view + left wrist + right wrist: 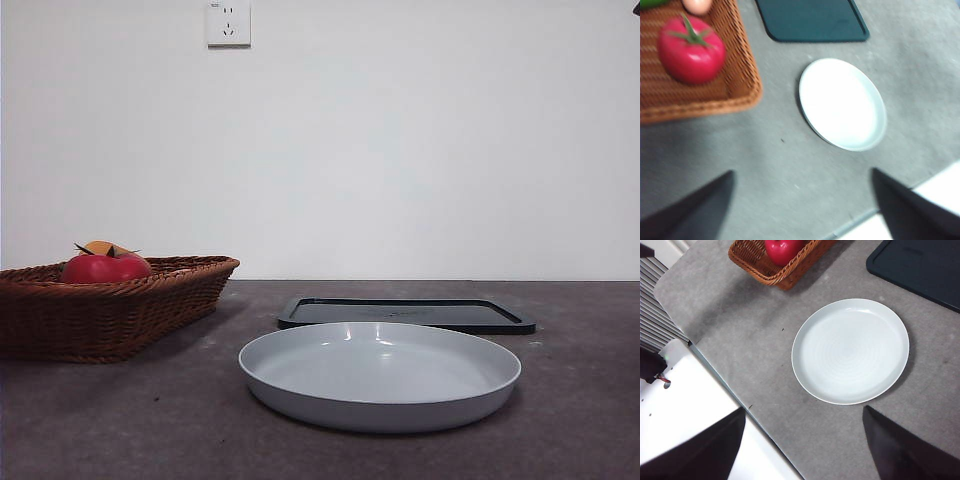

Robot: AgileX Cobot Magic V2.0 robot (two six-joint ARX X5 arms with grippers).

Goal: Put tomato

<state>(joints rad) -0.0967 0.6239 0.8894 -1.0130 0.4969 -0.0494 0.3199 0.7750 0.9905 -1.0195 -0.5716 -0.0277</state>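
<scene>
The left gripper (802, 205) hung high over the bare desk with its jaws spread wide and nothing between them; the right gripper (802, 445) hung likewise apart and empty above the near desk edge. The tomato (690, 49) lay in the wicker basket (747, 75) toward one end of the desk, untouched, so I judged the pick had not begun. The left arm would likely need to descend over it. The grey plate (380, 375) sat beside the basket, a dark tray (405, 314) behind. The other fruit in the basket was cut off.

Left gripper (802, 210): two black, tapering, wedge-shaped jaws. Right gripper (802, 445) looks the same, black and plain. No markings visible.
</scene>
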